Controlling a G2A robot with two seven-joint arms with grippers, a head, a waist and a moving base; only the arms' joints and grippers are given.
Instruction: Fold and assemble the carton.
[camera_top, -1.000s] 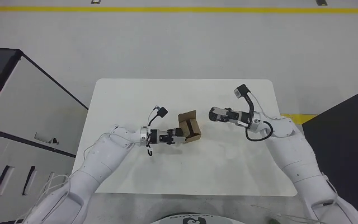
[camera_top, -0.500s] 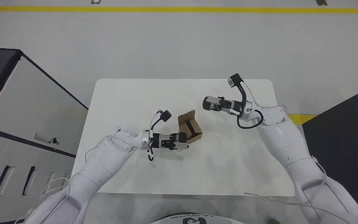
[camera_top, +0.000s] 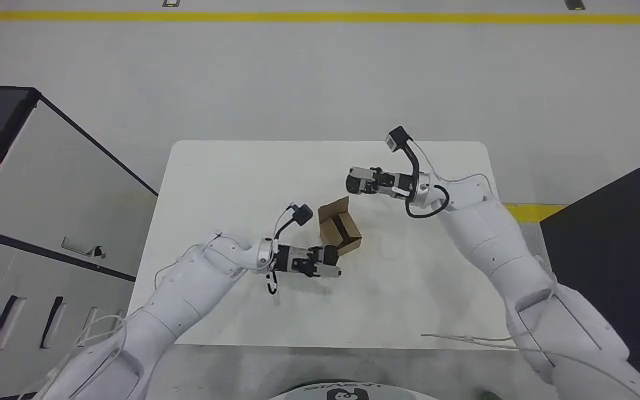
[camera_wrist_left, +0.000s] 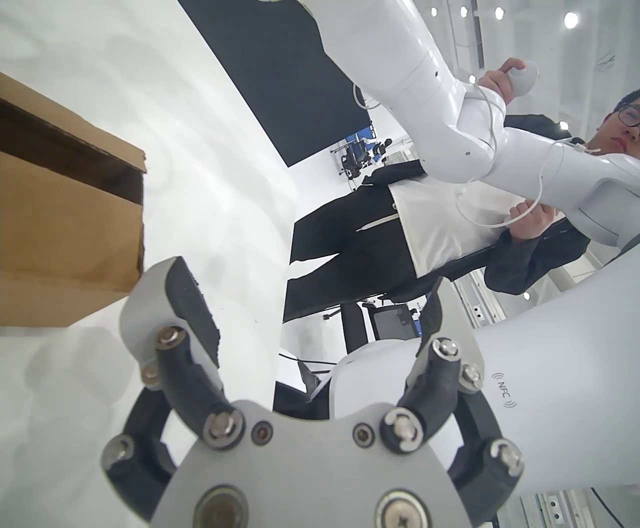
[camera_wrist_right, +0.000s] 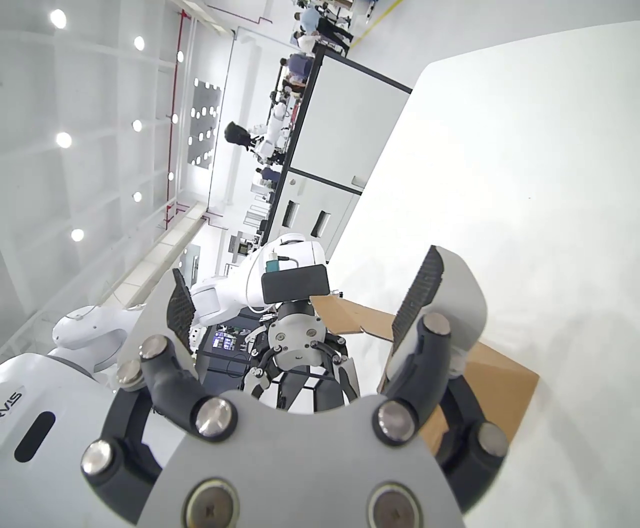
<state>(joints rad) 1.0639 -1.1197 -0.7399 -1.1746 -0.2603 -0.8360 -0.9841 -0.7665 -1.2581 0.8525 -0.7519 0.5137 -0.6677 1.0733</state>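
Top view: the brown carton (camera_top: 340, 222) sits open on the white table (camera_top: 430, 300), between the two claws. The left claw (camera_top: 331, 256) is just beside one corner of it, and the right claw (camera_top: 351, 182) is near the other side. The left wrist view shows the left claw (camera_wrist_left: 305, 285) spread wide and holding nothing, with the carton beside one finger (camera_wrist_left: 192, 300), outside the gap. The right wrist view shows the right claw (camera_wrist_right: 305, 275) spread wide too, with the carton just past its tips.

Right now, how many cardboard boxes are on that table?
1. The carton sits near the middle of the table, between the left gripper and the right gripper, both open and empty.
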